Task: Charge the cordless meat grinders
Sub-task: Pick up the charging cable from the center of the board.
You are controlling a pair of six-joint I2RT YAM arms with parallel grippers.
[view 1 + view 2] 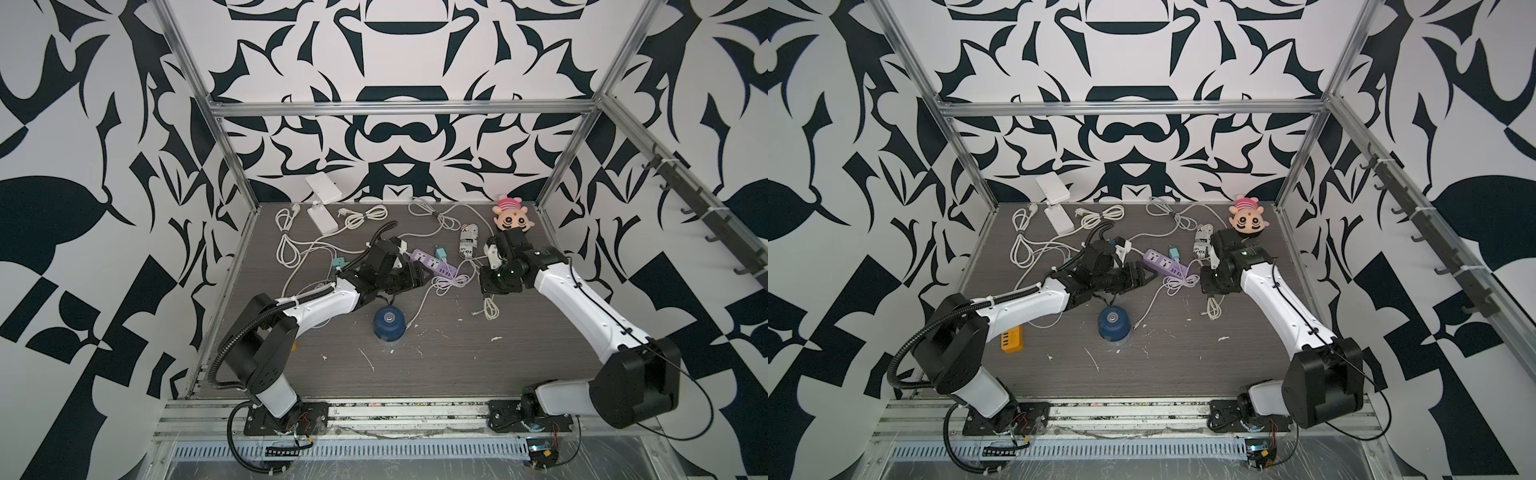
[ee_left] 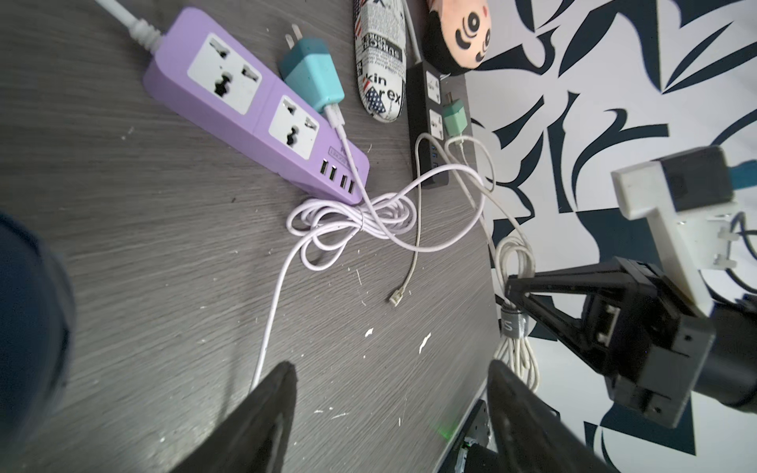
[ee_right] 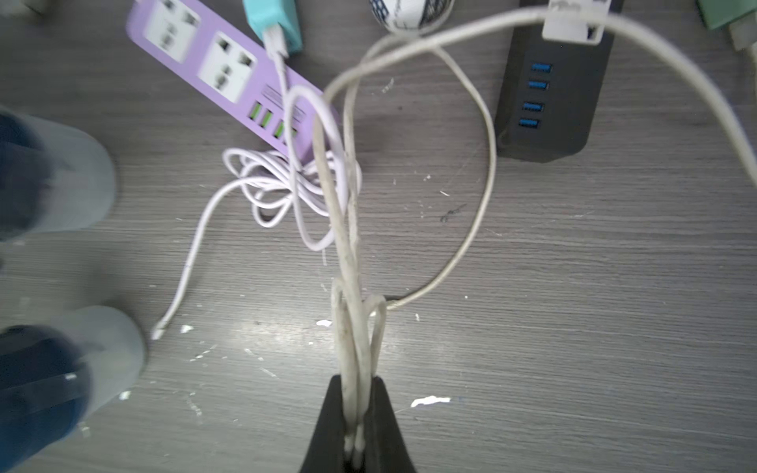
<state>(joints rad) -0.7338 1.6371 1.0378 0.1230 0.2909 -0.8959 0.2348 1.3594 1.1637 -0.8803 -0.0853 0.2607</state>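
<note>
One navy blue cordless meat grinder (image 1: 388, 326) (image 1: 1113, 326) stands upright mid-table, grey button on top. Two blurred navy shapes, one (image 3: 41, 176) and another (image 3: 49, 389), sit at the edge of the right wrist view. My right gripper (image 3: 355, 379) (image 1: 487, 293) is shut on a bundle of off-white cable (image 3: 346, 245) and points down at the table. My left gripper (image 2: 391, 364) (image 1: 422, 277) is open with nothing between its fingers. It hovers by the purple power strip (image 1: 432, 264) (image 2: 254, 106), behind the grinder.
A teal charger (image 2: 313, 80) with a lilac cable lies against the purple strip. A black power strip (image 3: 549, 94) and a mint adapter (image 2: 454, 114) lie by the right wall. An orange strip (image 1: 1012, 338) shows under the left arm. A pink plush (image 1: 513, 218), a printed pouch (image 1: 468, 241) and white cables sit at the back.
</note>
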